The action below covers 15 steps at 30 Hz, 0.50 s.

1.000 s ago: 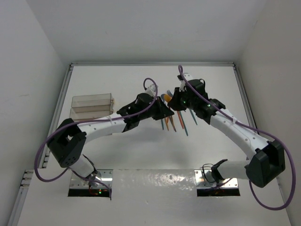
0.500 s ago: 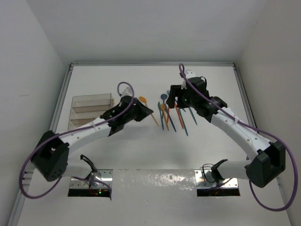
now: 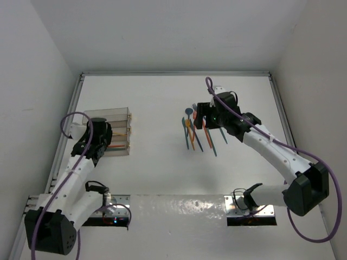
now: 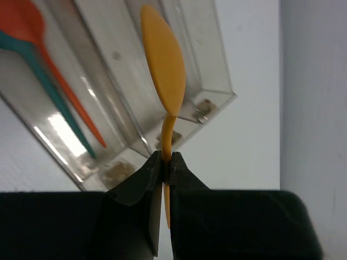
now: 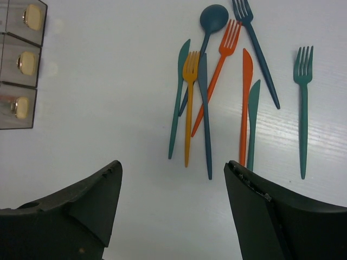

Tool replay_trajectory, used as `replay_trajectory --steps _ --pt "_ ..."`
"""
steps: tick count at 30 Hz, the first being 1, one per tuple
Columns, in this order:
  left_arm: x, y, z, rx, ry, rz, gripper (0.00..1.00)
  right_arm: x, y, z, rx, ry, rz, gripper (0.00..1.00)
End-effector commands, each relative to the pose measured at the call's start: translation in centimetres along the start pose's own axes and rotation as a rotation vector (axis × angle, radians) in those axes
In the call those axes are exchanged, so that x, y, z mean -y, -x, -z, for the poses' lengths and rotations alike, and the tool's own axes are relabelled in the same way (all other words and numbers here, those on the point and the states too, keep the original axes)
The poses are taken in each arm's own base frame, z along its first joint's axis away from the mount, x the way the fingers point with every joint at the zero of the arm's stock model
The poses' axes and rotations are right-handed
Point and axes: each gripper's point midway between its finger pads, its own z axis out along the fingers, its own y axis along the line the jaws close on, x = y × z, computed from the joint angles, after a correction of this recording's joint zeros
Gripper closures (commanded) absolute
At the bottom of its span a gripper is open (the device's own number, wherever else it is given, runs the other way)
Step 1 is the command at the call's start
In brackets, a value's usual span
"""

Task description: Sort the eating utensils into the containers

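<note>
My left gripper (image 4: 167, 160) is shut on the handle of a yellow-orange spoon (image 4: 162, 59) and holds it over the clear containers (image 4: 214, 65). One bin has an orange spoon (image 4: 30, 27) and a teal utensil (image 4: 51, 95) lying in it. From above, the left gripper (image 3: 99, 142) sits at the containers (image 3: 107, 115) on the table's left. My right gripper (image 5: 173, 163) stands open and empty just short of the loose eating utensils: a yellow fork (image 5: 188, 103), a blue knife (image 5: 205, 108), an orange knife (image 5: 245, 103), a teal fork (image 5: 303, 108) and several more. They lie mid-table (image 3: 194, 134).
White walls close in on the table at the left, back and right, with a metal rail (image 3: 69, 122) along the left edge and another (image 3: 282, 116) along the right. The arm bases (image 3: 105, 208) sit at the near edge. The containers' end walls (image 5: 19, 59) show in the right wrist view.
The left arm has swung from the utensil pile leftward to the containers, carrying the yellow-orange spoon. The right gripper has opened and stays over the pile.
</note>
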Motion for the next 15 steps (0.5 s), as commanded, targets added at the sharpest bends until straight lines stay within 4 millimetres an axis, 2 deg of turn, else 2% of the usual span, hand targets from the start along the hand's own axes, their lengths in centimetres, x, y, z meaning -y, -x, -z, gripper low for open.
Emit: replay_trajectory --steps 1,3,4,6,13,15 --pt "-3.8 2.4 -1.0 0.077 0.127 0.065 1.00 -0.5 0.5 0.7 0.024 0.027 -0.008 0.25" --pt "-4.4 2.7 -1.6 0.070 0.145 0.052 1.00 -0.3 0.4 0.8 0.028 0.025 -0.005 0.24" --pt "-5.0 3.5 -2.0 0.085 0.172 0.068 1.00 -0.4 0.4 1.0 0.032 0.028 -0.004 0.24" --pt "-6.2 3.6 -2.8 0.078 0.215 0.071 1.00 -0.2 0.1 1.0 0.030 0.024 0.002 0.24" --pt "-8.1 1.9 -4.3 0.020 0.257 0.094 1.00 0.1 -0.1 1.1 0.036 0.020 0.006 0.23" --pt "-8.5 1.7 -4.4 0.014 0.265 0.093 0.97 0.1 -0.2 1.1 0.035 0.018 0.009 0.23"
